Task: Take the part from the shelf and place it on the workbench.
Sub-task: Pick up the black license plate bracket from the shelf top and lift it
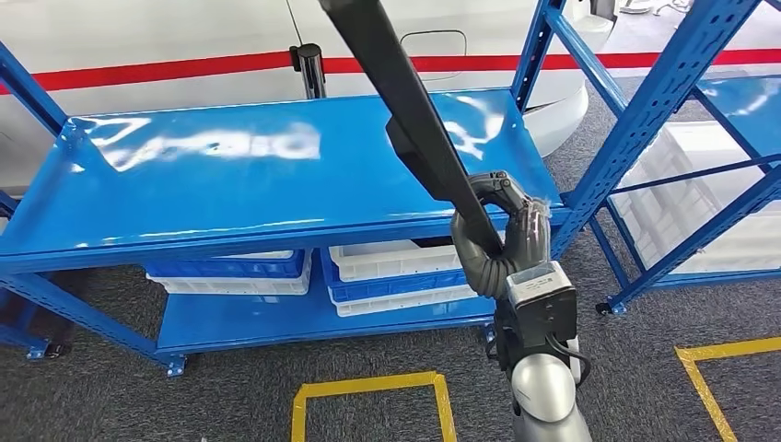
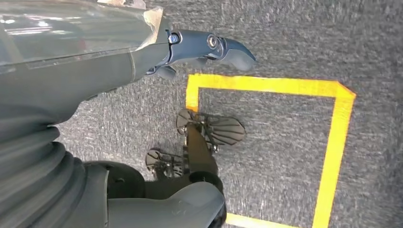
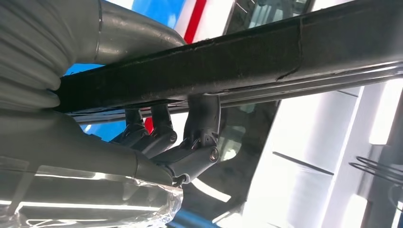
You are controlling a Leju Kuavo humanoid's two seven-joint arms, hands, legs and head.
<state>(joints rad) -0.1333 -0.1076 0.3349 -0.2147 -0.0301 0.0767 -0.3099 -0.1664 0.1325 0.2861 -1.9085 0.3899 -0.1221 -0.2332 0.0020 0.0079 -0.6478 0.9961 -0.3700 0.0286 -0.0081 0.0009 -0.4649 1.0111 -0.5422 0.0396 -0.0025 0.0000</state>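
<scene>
The part is a long black bar [image 1: 405, 110] slanting from the top of the head view down to my right hand [image 1: 505, 235]. That hand grips its lower end, just off the front right corner of the blue bench top [image 1: 230, 175]. The bar's upper length hangs above the bench's right side. In the right wrist view the dark fingers [image 3: 202, 118] curl around the bar [image 3: 247, 61]. My left hand [image 2: 209, 45] hangs over the grey carpet with its fingers stretched out and nothing in them.
White and blue bins [image 1: 387, 262] sit on the bench's lower tier. A blue rack [image 1: 663, 92] stands to the right, with white crates [image 1: 700, 184] behind it. Yellow tape squares [image 1: 368, 391] mark the carpet. A white body lies behind the bench, with a red barrier belt in front of it.
</scene>
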